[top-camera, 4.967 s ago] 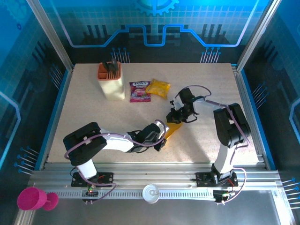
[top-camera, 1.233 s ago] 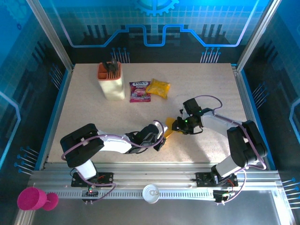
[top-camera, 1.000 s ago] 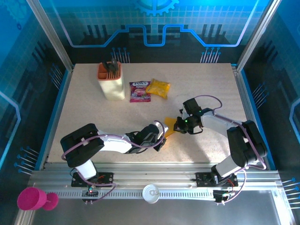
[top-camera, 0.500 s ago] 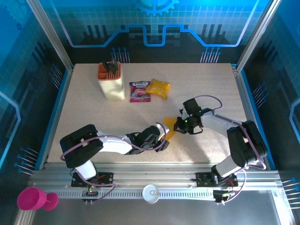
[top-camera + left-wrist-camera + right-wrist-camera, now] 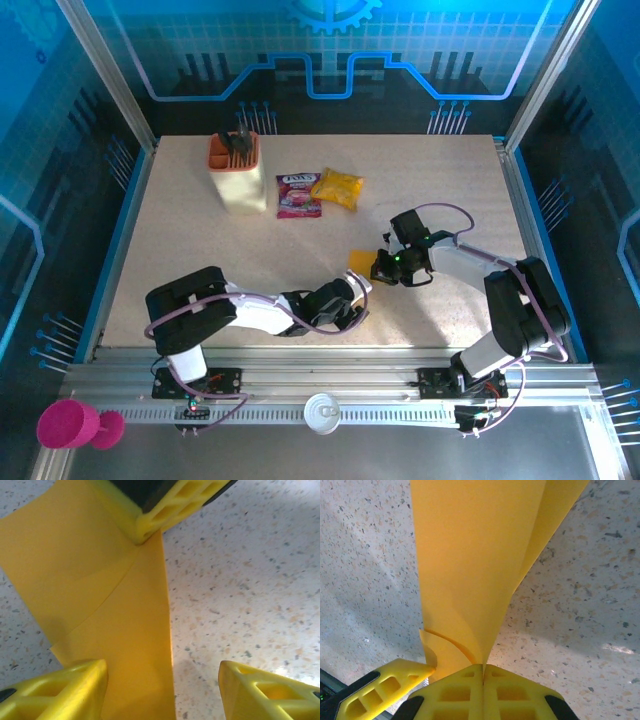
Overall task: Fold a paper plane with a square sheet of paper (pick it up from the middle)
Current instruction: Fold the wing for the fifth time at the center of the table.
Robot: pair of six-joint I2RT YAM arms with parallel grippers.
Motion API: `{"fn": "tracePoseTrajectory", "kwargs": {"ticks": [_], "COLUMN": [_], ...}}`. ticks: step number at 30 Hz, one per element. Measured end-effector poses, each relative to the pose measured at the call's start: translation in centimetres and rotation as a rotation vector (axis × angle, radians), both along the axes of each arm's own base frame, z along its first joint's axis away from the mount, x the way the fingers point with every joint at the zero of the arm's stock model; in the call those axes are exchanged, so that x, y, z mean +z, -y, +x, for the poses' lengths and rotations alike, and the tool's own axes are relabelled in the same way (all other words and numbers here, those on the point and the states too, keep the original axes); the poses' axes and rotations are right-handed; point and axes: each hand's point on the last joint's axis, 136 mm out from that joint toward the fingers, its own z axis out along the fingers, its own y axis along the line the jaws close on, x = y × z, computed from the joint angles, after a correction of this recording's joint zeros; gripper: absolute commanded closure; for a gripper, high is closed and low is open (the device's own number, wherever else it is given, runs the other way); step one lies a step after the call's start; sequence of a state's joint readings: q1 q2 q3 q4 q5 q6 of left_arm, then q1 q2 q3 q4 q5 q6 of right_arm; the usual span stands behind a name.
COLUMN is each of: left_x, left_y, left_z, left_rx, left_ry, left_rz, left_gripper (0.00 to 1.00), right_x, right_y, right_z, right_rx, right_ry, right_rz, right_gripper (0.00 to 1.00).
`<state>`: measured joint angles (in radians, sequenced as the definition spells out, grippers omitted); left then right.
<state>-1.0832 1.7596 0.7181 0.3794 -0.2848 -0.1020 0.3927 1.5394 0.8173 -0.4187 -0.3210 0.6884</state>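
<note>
paper point(image 5: 359, 261): thin, light and floppy, likely to crease or tear if tugged, so best pinched at a folded edge. it sits partly folded on the table point(image 5: 200, 220) between the grippers. left gripper point(image 5: 162, 675): spread wide, one finger over the paper's near end, gripping nothing. right gripper point(image 5: 483, 672): clamped on the far end.
</note>
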Motion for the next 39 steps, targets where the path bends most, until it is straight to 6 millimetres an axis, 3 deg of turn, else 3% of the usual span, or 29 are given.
{"fn": "tracePoseTrajectory", "kwargs": {"ticks": [4,12,21,24,26,29,33,39], "left_x": [-0.2,-0.4,-0.5,-0.5,-0.5,-0.6,-0.6,0.3], "left_y": [-0.3,-0.3,-0.2,-0.1,0.0,0.2,0.4,0.2], "left_z": [0.4,0.7,0.6,0.5,0.4,0.1,-0.1,0.3], "left_rx": [0.012,0.011,0.007,0.002,-0.005,-0.018,-0.021,0.005], "left_ry": [0.024,0.044,0.041,0.034,0.028,0.010,-0.032,-0.115], "left_rz": [0.019,0.029,0.027,0.023,0.020,0.009,-0.023,-0.117], "left_gripper": [0.49,0.76,0.99,1.00,1.00,1.00,1.00,1.00], "right_x": [0.0,0.0,0.0,0.0,0.0,0.0,0.8,4.3], "right_y": [0.0,0.0,0.0,0.0,0.0,0.1,0.4,1.7], "right_z": [0.0,0.0,0.0,0.0,0.0,-0.2,-0.1,1.8], "right_rx": [0.000,0.000,0.000,0.000,0.003,0.017,0.017,-0.005], "right_ry": [0.000,0.000,0.000,0.000,0.000,-0.001,0.008,0.096], "right_rz": [0.000,0.000,0.000,0.000,-0.001,-0.006,0.004,0.024], "right_gripper": [1.00,1.00,1.00,0.97,0.84,0.71,0.68,0.68]}}
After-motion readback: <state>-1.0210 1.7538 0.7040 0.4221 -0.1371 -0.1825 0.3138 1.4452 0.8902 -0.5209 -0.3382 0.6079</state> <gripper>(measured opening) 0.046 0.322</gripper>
